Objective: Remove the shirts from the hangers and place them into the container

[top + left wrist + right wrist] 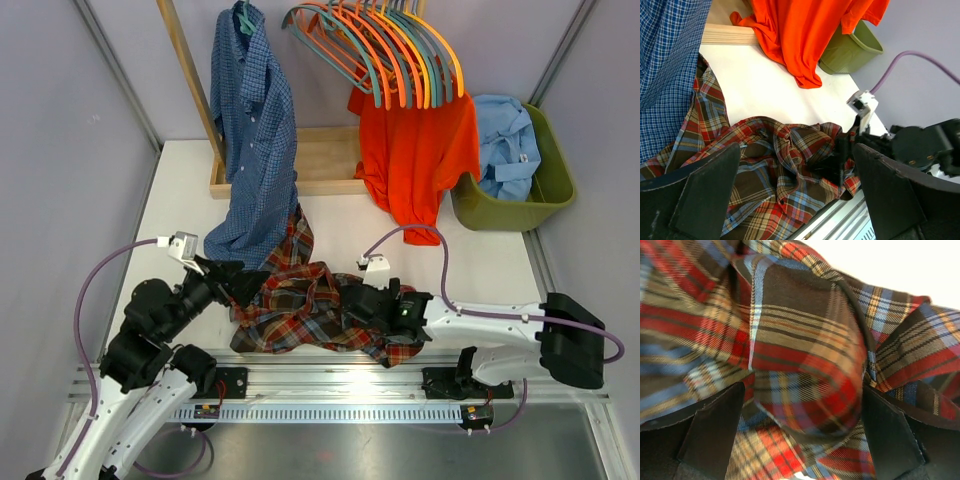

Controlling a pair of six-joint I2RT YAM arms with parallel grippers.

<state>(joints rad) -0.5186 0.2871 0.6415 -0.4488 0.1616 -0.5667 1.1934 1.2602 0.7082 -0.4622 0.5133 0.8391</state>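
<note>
Four shirts total: the soft plaid shirt (310, 310) lies crumpled on the white table (190, 200) between the arms, the small-check blue shirt (250, 130) and plain orange-red shirt (415, 160) hang, and the light blue shirt (505, 145) is bundled in the one olive basket (500, 215). The thin curved plastic hangers (390, 50) are too bunched to count. The left gripper (797, 195) gapes wide and holds nothing, and the right gripper (800, 430) is equally wide, with a plaid fold bulging between its fingers, unpinched

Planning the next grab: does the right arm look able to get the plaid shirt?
Probably yes: the right tool stands open at the plaid shirt, cloth bunched between its jaws.
</note>
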